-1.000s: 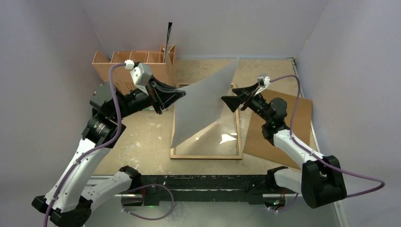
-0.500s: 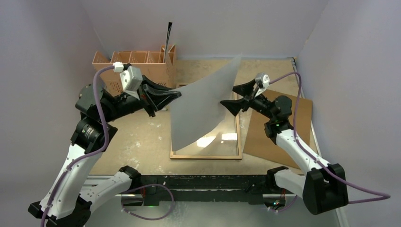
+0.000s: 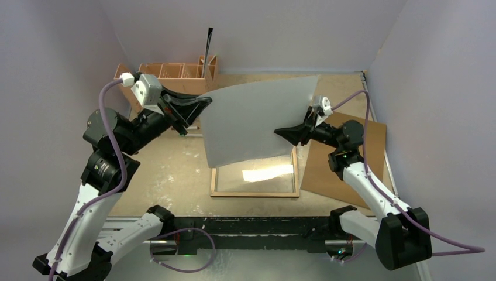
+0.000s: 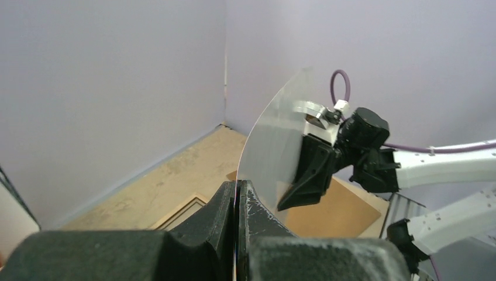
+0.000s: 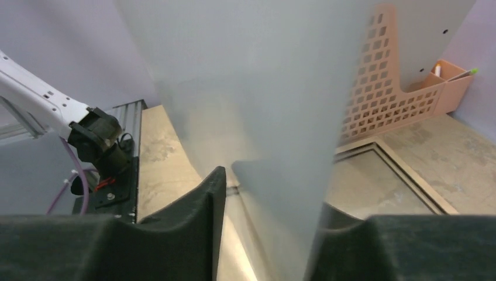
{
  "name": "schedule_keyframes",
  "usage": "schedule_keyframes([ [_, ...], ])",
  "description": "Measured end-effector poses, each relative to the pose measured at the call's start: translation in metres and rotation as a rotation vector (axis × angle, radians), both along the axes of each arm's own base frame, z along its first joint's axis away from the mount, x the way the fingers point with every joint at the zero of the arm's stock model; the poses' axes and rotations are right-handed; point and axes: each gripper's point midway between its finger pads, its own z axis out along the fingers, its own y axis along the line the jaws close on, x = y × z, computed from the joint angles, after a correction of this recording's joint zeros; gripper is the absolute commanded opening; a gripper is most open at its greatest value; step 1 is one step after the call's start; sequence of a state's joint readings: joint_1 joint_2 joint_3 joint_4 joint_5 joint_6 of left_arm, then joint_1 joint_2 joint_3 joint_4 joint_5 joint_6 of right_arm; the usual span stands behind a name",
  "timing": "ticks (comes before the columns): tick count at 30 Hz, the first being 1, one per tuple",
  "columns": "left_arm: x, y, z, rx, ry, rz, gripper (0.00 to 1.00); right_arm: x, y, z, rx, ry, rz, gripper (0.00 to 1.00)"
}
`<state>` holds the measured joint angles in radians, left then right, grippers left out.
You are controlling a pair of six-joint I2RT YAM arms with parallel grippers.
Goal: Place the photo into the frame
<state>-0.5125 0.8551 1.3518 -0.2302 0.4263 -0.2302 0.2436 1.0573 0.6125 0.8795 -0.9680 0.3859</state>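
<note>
Wood-backed frame (image 3: 252, 191): flat on the table (image 3: 175, 170), pale wood side up, glass pane (image 3: 257, 175) catching glare.
Photo (image 3: 257, 120): up in the air over the frame's far half, plain pale back toward the overhead cam, bowed. Lower edge hangs above the frame; can't tell if it touches.
L gripper (image 3: 206, 104): clamped tight on the photo's edge on the frame's left side. Wrist cam shows the sheet pinched btw the pads.
R gripper (image 3: 283, 133): at the photo's edge above the frame's right rail, jaws part-way apart w/ the sheet running between them. No firm pinch visible.
Backing board (image 3: 345, 170): flat, just right of the frame.
Organiser (image 3: 175, 71): beyond the frame's far-left corner.
Step in hand (my read): getting a two-handed hold so the print can be laid into the frame.
Doing it well: R closes on the border strip only, square to the edge, no crease. Then light tension from both arms to take out the bow, level the sheet over the frame, match corners, and lower one edge first.
Risk: too much pull and the paper slips or tears.
</note>
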Motion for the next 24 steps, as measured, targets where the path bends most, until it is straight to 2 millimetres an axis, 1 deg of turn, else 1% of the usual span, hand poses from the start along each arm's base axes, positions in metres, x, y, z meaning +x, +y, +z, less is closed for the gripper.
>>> schedule_keyframes([
  [2,0.006,0.004,0.001,-0.011,0.009,0.039,0.0,0.001,0.0,-0.002,-0.002,0.016,-0.003,0.11],
  [3,0.009,0.007,0.0,-0.016,0.016,0.064,0.0,0.002,0.0,-0.004,-0.003,0.038,-0.009,0.07],
  [5,0.017,0.013,-0.002,-0.022,0.033,0.116,0.0,0.007,-0.001,-0.01,-0.014,0.087,-0.03,0.05],
  [8,0.026,0.021,-0.007,-0.025,0.06,0.183,0.0,0.011,-0.001,-0.013,-0.023,0.124,-0.041,0.02],
  [9,0.029,0.023,-0.008,-0.025,0.067,0.201,0.0,0.012,-0.001,-0.012,-0.024,0.13,-0.042,0.04],
  [10,0.03,0.024,-0.009,-0.026,0.071,0.213,0.0,0.013,-0.001,-0.012,-0.026,0.136,-0.042,0.11],
  [12,0.034,0.028,-0.011,-0.027,0.081,0.243,0.0,0.013,-0.001,-0.013,-0.027,0.145,-0.044,0.29],
  [13,0.036,0.03,-0.012,-0.028,0.085,0.254,0.0,0.014,-0.001,-0.014,-0.027,0.153,-0.047,0.35],
  [14,0.037,0.031,-0.012,-0.029,0.088,0.268,0.0,0.014,-0.001,-0.014,-0.026,0.16,-0.052,0.36],
  [15,0.039,0.033,-0.013,-0.031,0.091,0.283,0.0,0.015,-0.001,-0.015,-0.025,0.162,-0.058,0.35],
  [16,0.04,0.035,-0.013,-0.033,0.094,0.296,0.0,0.016,-0.001,-0.015,-0.024,0.164,-0.06,0.3],
  [18,0.042,0.038,-0.014,-0.034,0.101,0.314,0.0,0.016,-0.001,-0.013,-0.018,0.166,-0.059,0.14],
  [20,0.044,0.039,-0.015,-0.033,0.106,0.326,0.0,0.015,-0.001,-0.012,-0.012,0.164,-0.055,0.02],
  [21,0.045,0.04,-0.016,-0.033,0.108,0.329,0.0,0.014,-0.001,-0.012,-0.008,0.167,-0.053,0.0],
  [24,0.045,0.039,-0.017,-0.035,0.115,0.327,0.0,0.014,0.001,-0.012,0.0,0.175,-0.032,0.0],
])
